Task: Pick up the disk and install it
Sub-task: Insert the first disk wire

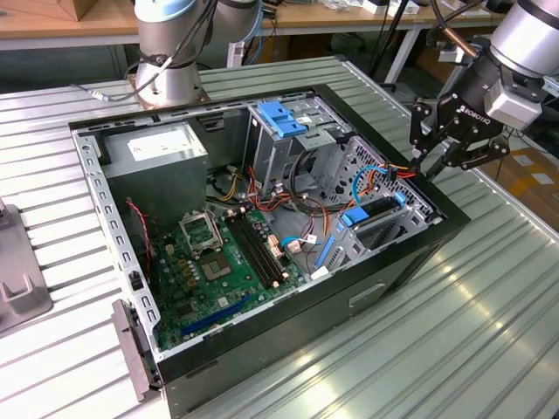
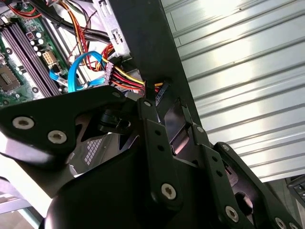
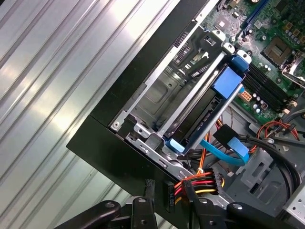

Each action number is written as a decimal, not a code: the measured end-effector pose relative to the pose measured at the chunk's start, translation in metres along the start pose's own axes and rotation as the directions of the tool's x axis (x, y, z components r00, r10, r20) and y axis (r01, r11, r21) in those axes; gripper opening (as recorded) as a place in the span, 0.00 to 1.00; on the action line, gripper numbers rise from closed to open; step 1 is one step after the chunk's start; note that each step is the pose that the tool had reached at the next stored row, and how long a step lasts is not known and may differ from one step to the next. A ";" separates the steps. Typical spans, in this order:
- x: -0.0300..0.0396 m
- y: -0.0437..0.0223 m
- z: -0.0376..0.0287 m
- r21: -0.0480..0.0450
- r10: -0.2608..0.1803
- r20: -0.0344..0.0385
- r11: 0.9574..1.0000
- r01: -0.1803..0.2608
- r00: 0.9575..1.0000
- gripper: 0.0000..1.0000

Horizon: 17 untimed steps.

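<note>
Up close, the black gripper [image 2: 164, 102] linkage hangs over the case corner, right by a bundle of red and yellow wires [image 3: 198, 181]. It is partly open. Now the disk [image 3: 206, 117]: it sits inside the drive bay [image 3: 157, 95], just within the case wall [image 3: 112, 143], apparently up on edge. Its long axis runs alongside that black wall, one blue end tab toward the motherboard [image 3: 267, 67], the other toward the gripper's corner. Judgement call: stiff, dense for its size, slick metal faces, shock-sensitive, so the blue side rails and tabs look like the place to hold. A flat blue cable [image 3: 226, 149] lies just beside it.
</note>
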<state>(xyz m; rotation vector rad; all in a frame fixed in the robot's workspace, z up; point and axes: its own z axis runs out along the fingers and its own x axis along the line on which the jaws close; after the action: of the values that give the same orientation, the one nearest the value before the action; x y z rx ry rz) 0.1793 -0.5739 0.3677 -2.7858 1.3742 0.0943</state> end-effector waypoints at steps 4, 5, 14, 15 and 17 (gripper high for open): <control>0.0006 0.0004 0.0019 0.000 0.000 0.000 1.000 0.000 1.000 0.36; 0.0006 0.0004 0.0024 0.000 0.000 0.000 1.000 0.000 1.000 0.36; 0.0009 0.0005 0.0038 0.000 0.000 0.000 1.000 0.000 1.000 0.36; 0.0009 0.0005 0.0038 0.000 0.000 0.000 1.000 0.000 1.000 0.36; 0.0009 0.0006 0.0038 0.000 0.000 0.000 1.000 0.000 1.000 0.36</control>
<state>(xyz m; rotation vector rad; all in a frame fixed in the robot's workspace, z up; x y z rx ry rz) 0.1793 -0.5747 0.3639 -2.7858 1.3742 0.0943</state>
